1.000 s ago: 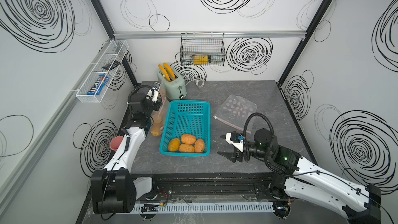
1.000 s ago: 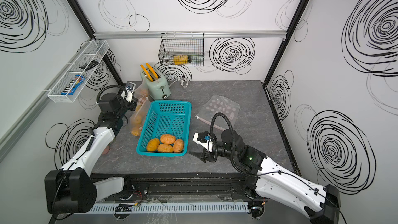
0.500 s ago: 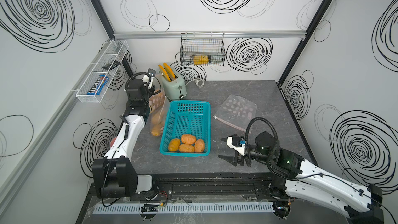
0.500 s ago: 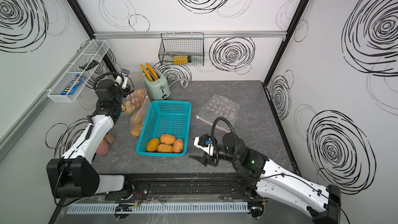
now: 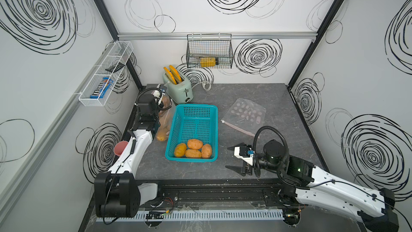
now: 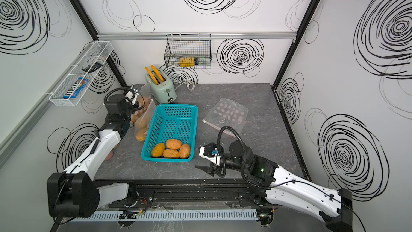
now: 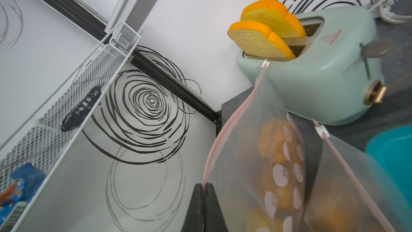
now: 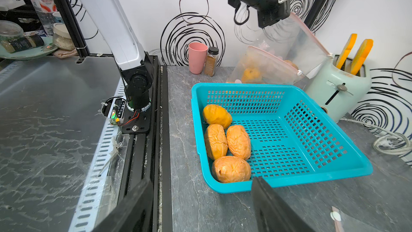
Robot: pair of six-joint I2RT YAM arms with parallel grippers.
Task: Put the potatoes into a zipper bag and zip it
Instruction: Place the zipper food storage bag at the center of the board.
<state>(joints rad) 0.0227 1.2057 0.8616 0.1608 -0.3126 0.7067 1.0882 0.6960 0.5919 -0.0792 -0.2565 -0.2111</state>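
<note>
Left end effector (image 7: 204, 195): clenched on the pink zip rim of the zipper bag (image 5: 165, 117), fingers pressed together with the rim pinched between them. The bag hangs from that grip at the far left of the counter (image 5: 256, 94), between the left arm and the teal basket (image 5: 196, 107), its lower end on the counter; its mouth gapes open in the left wrist view. Several potatoes (image 7: 276, 139) show through the bag's film; exact count cannot be told. Four more potatoes (image 5: 193, 149) lie bunched in the near end of the basket, touching one another. Right end effector (image 5: 227, 157): released, jaws spread wide and holding nothing, just right of the basket's near right corner, fingertips pointing toward it and not touching it. A second zipper bag (image 5: 245, 114) lies flat on the counter right of the basket. Mint toaster (image 5: 181, 90) with two orange toast slices (image 5: 172, 76) stands at the far edge, just beyond the basket.
</note>
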